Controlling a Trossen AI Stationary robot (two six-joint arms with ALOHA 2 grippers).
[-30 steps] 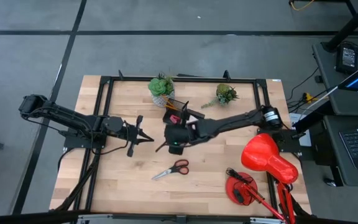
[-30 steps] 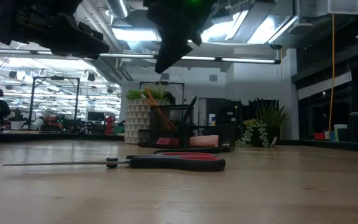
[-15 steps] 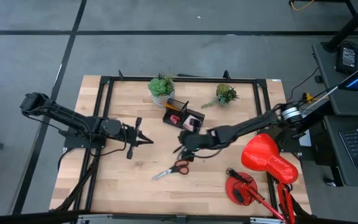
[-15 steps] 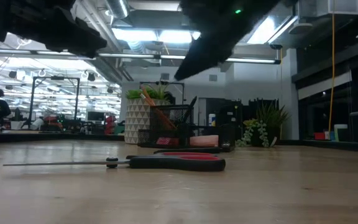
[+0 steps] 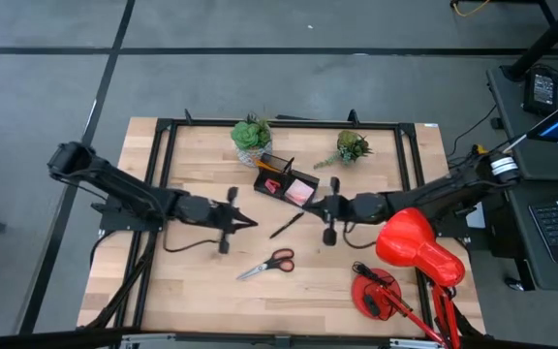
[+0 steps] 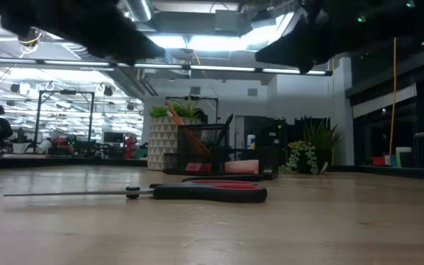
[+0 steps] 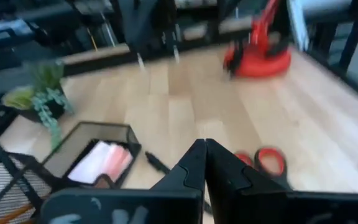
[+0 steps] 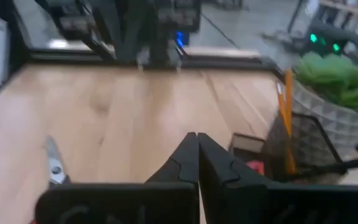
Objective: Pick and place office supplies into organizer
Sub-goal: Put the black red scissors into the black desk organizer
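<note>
Pencils (image 6: 177, 118) and sticky pad (image 5: 299, 192) sitting in organizer (image 5: 284, 180); scissors (image 5: 268, 264) and black pen (image 5: 286, 226) lying loose on surface (image 5: 201, 281). Both end effectors, left (image 5: 248, 224) and right (image 5: 318, 206), hovering closed, empty.

Both arms motion-blurred, organizer (image 8: 303, 146) cut off by edge, scissors (image 7: 263, 163) partly hidden
</note>
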